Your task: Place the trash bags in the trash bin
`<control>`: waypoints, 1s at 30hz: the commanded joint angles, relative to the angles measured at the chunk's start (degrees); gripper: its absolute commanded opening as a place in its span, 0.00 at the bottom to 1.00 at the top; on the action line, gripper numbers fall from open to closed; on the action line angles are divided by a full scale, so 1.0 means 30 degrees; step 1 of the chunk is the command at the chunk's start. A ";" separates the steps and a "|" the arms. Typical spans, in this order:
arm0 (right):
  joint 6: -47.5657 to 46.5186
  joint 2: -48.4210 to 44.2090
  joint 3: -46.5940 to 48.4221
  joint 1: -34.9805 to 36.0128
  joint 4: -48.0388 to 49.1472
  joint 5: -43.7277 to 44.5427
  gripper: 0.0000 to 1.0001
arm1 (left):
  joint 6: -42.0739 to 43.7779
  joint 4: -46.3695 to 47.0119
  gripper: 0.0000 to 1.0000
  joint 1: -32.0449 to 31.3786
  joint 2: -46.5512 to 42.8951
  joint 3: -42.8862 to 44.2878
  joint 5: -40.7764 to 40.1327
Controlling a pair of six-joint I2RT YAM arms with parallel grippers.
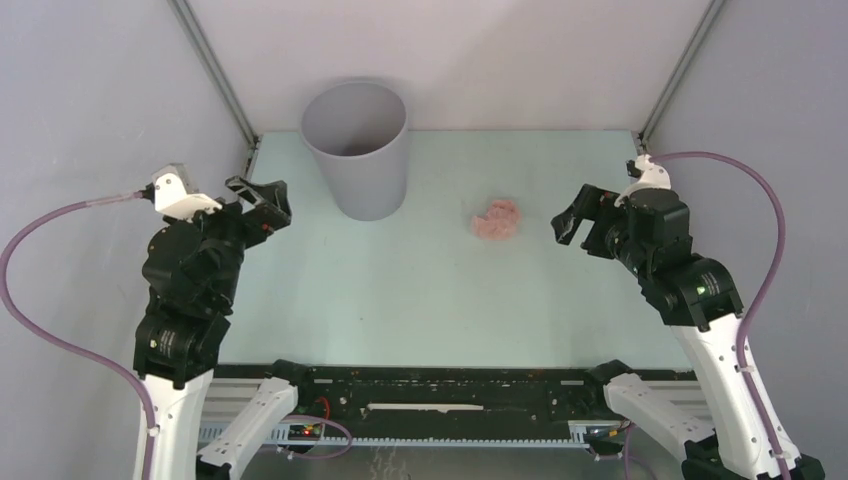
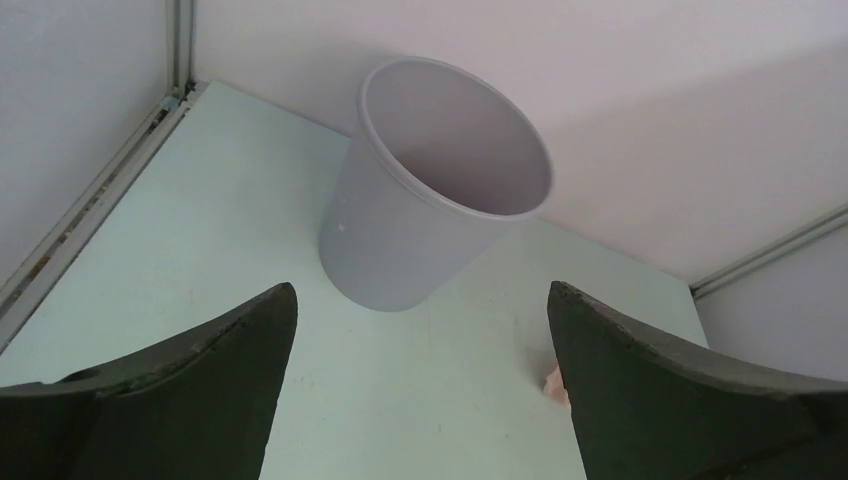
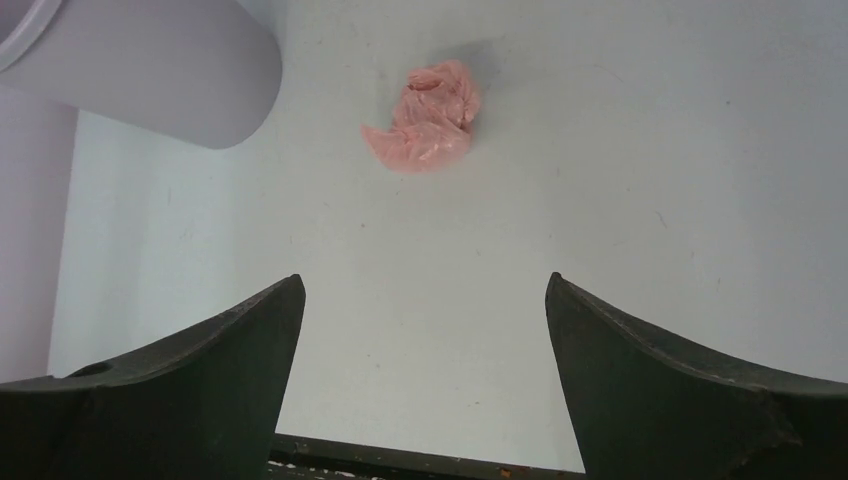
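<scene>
The grey trash bin point(image 1: 357, 150) stands upright on the pale green table point(image 1: 420, 300) near the back wall, left of centre, its mouth open and facing up; the pink trash bag point(image 1: 497, 218) lies crumpled in a small wad on the table to the bin's right, well apart from it and touching neither arm; the left gripper point(image 1: 262, 200) hovers just left of the bin with its jaws spread wide and nothing between them, its wrist camera looking straight at the bin's wall and rim; the right gripper point(image 1: 578, 215) hangs near the bag on its right side, jaws likewise wide apart and holding nothing; in the right wrist view the bag sits ahead of the open fingers, clear of both.
</scene>
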 commanded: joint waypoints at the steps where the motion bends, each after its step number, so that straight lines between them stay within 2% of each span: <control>1: 0.0472 0.0386 -0.0014 0.0442 0.0549 0.1444 1.00 | -0.0433 0.0169 1.00 -0.0321 0.0571 -0.0270 0.0736; 13: 0.0287 0.3343 -0.0040 0.0496 0.1062 0.1225 1.00 | -0.1139 0.0096 1.00 -0.0679 0.0888 -0.1011 0.1939; 19: 0.0953 0.6171 -0.0199 -0.2461 0.1768 -0.5716 1.00 | -0.2050 0.0589 1.00 -0.0690 0.0631 -0.1730 0.3657; 22: 0.2053 0.8100 -0.0309 -0.4443 0.1915 -0.9693 1.00 | -0.3451 0.0633 1.00 -0.0686 0.0409 -0.2226 0.3633; 25: 0.3094 0.9788 -0.1294 -0.6078 0.3481 -1.3350 1.00 | -0.4456 0.0660 1.00 -0.0686 0.0064 -0.2683 0.3491; 30: 0.2855 1.1914 -0.1602 -0.6331 0.5843 -1.3719 1.00 | -0.4879 0.0758 1.00 -0.0657 -0.0580 -0.3406 0.3538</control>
